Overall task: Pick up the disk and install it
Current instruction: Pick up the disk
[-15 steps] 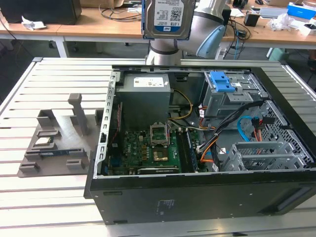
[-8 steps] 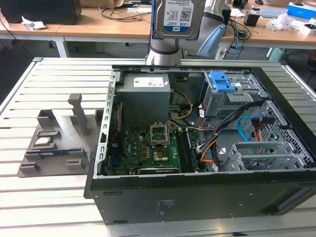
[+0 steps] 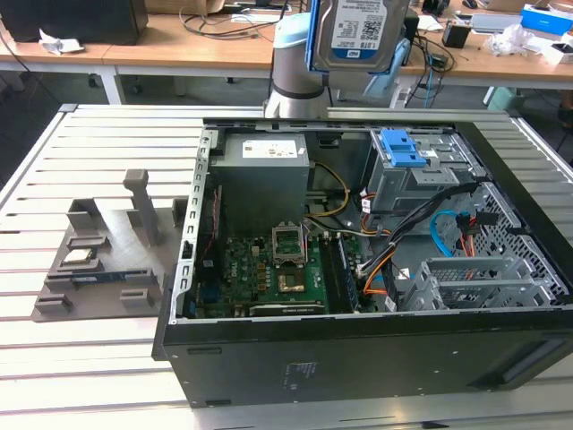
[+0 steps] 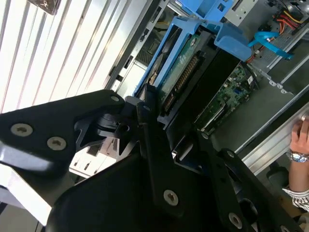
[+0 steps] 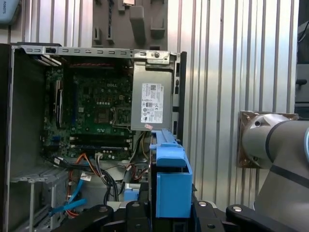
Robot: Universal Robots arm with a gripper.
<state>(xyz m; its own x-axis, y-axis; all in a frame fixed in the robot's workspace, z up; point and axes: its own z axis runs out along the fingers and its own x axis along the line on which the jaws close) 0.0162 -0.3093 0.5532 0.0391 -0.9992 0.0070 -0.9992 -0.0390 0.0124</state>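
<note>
Above the open computer case, the gripper is clamped shut on the disk, which hangs upright, clear of the chassis. The disk's white-and-blue barcode label faces the exterior view; its print cannot be made out. In the second wrist view, black fingers grip the edge of the bright blue plastic carrier, and a person's hand wearing a wristwatch is near the case. In the first wrist view, a white sticker marks the grey metal power supply box.
</note>
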